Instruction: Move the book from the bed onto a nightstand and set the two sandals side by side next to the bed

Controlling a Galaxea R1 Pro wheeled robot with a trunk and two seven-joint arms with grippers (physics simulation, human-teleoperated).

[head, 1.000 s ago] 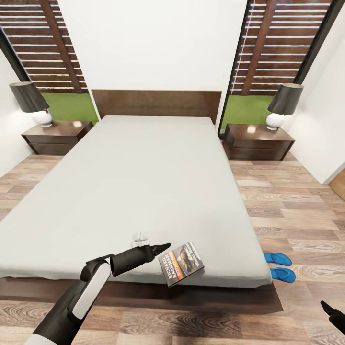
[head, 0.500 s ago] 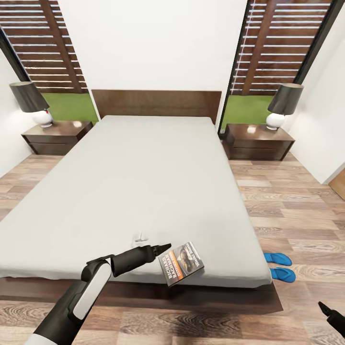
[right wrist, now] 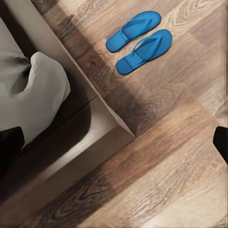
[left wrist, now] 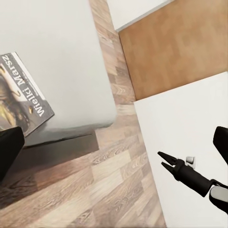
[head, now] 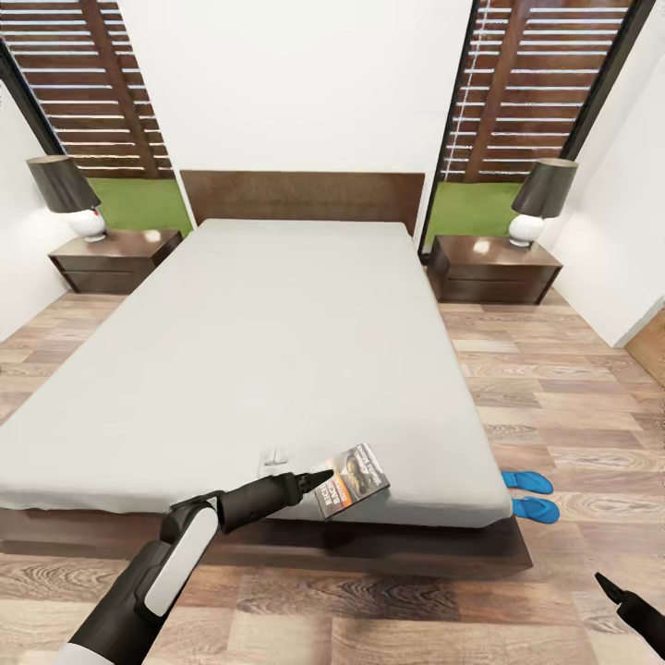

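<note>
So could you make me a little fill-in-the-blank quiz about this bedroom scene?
1. The small dark paperback book with the orange band lies on the grey mattress near the ____ end of the bed.
2. The two bright blue flip-flops lie on the wooden ____.
3. Each dark brown nightstand carries a ____ with a black shade.
4. The left gripper points at the ____.

Missing words: foot; floor; lamp; book

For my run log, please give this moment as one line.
left claw: at book, grip unclear | book: on bed edge | sandals: paired on floor | right claw: low, idle
</note>
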